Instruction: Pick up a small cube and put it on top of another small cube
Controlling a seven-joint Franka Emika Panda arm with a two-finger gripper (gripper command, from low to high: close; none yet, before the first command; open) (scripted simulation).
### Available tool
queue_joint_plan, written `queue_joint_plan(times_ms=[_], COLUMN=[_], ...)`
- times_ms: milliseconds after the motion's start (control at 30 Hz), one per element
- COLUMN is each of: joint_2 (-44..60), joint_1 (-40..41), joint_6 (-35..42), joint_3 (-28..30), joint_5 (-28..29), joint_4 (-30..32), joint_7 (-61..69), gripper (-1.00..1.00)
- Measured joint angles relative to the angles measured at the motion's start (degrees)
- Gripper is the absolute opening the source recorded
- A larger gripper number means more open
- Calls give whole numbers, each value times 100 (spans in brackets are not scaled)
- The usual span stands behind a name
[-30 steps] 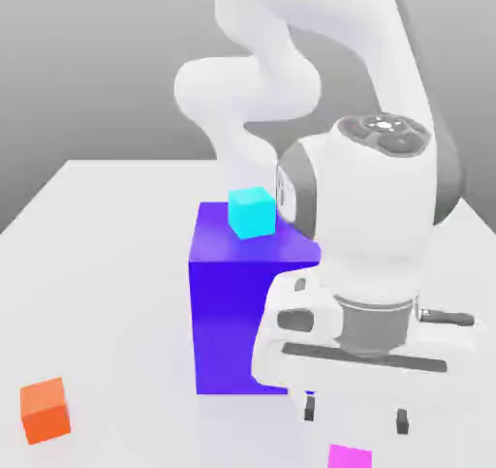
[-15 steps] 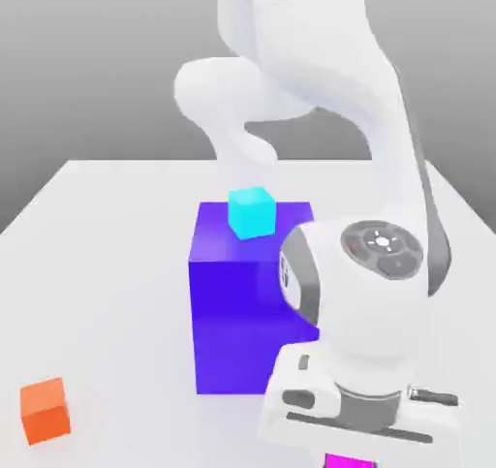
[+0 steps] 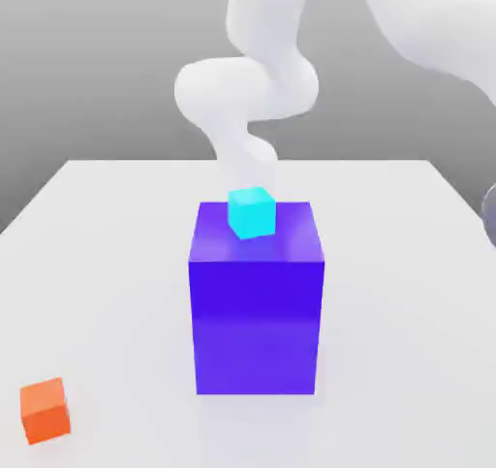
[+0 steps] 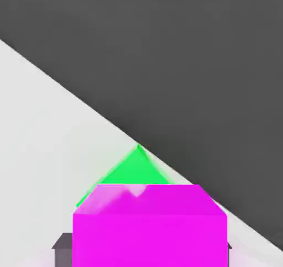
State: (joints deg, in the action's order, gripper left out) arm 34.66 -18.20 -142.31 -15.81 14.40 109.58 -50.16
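Observation:
In the hand view a small magenta cube (image 4: 149,221) sits right in front of the camera, between the grey fingers (image 4: 62,249) of my gripper (image 4: 146,252), which is shut on it. Behind it lies a small green cube (image 4: 132,171) on the white table, close to the table's edge. In the exterior view a small cyan cube (image 3: 252,212) rests on top of a large blue block (image 3: 256,306) in the middle of the table. A small orange cube (image 3: 45,410) lies on the table at the exterior view's lower left.
The white arm (image 3: 254,88) rises behind the blue block and bends off toward the exterior view's upper right. The white table (image 3: 107,263) ends against a dark grey background.
The hand dropped onto the magenta cube at the front of the table, then left the exterior view. The magenta cube is gone from that spot. The other cubes have not moved.

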Motion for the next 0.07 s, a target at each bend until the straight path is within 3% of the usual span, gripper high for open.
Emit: queue_joint_plan(times_ms=[67], joint_2=[0], joint_1=[0], joint_6=[0], joint_3=[0], joint_5=[0], joint_4=[0], joint_7=[0], gripper=[100])
